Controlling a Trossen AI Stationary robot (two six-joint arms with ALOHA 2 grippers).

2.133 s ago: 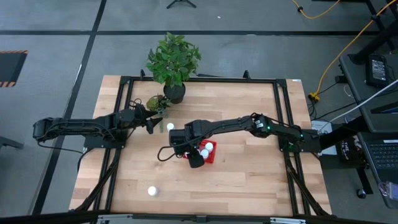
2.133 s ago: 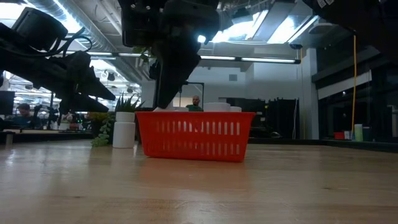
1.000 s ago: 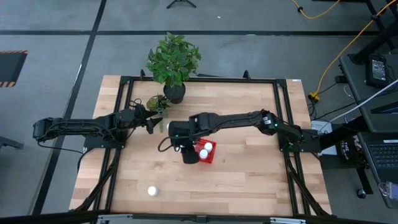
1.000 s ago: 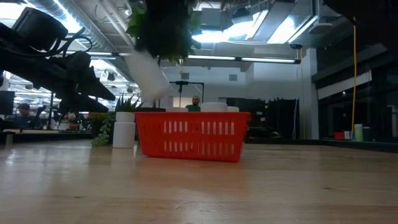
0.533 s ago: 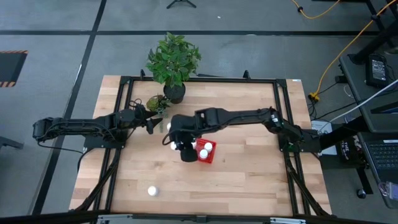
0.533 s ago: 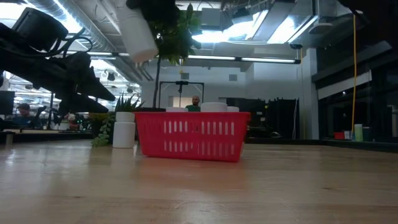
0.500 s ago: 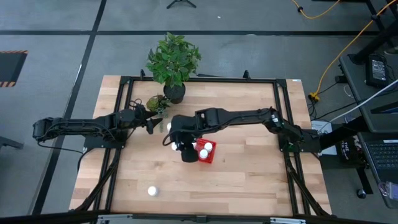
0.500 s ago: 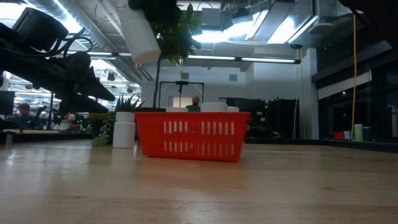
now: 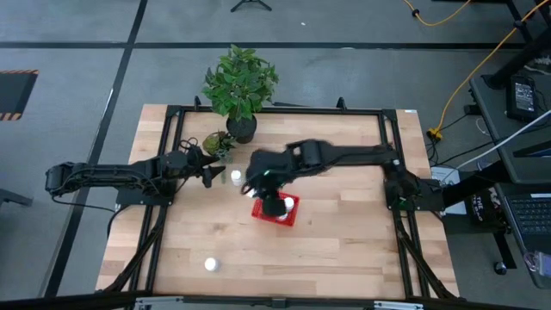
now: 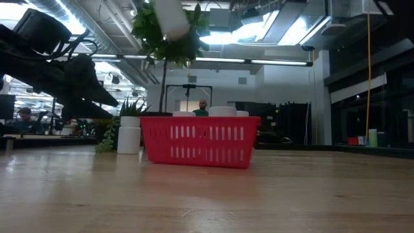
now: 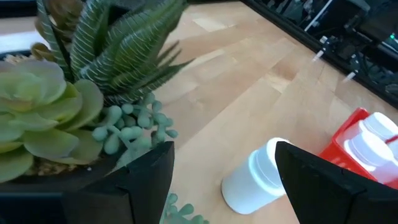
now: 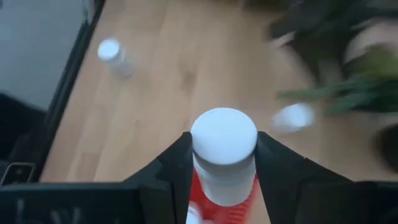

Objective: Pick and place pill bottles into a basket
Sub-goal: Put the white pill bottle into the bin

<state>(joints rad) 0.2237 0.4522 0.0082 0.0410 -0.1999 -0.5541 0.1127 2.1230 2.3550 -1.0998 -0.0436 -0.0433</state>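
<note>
My right gripper (image 9: 274, 203) is shut on a white pill bottle (image 12: 224, 149) high over the red mesh basket (image 10: 199, 140). The bottle shows at the top of the low view (image 10: 171, 15). The basket stands on the table and holds at least two white bottles (image 11: 373, 140). Another bottle (image 9: 235, 176) stands on its base on the table left of the basket, just beyond my open left gripper (image 11: 224, 186), which touches nothing. A third bottle (image 9: 210, 265) stands near the table's front edge. My right gripper pinches the bottle's cap between its two fingers, one on each side. The fingers point down, and the cap (image 12: 224, 134) faces up toward the wrist. The bottle is lifted clear, above the basket's left part.
A small succulent pot (image 11: 56, 118) stands right beside my left gripper. A larger potted plant (image 9: 241, 86) stands at the table's far edge. Bare wood lies to the right of the basket and along the near side.
My right gripper has risen with the bottle and is still over the basket's left part. The bottle has gone from tilted to nearly upright and has climbed to the top of the low view.
</note>
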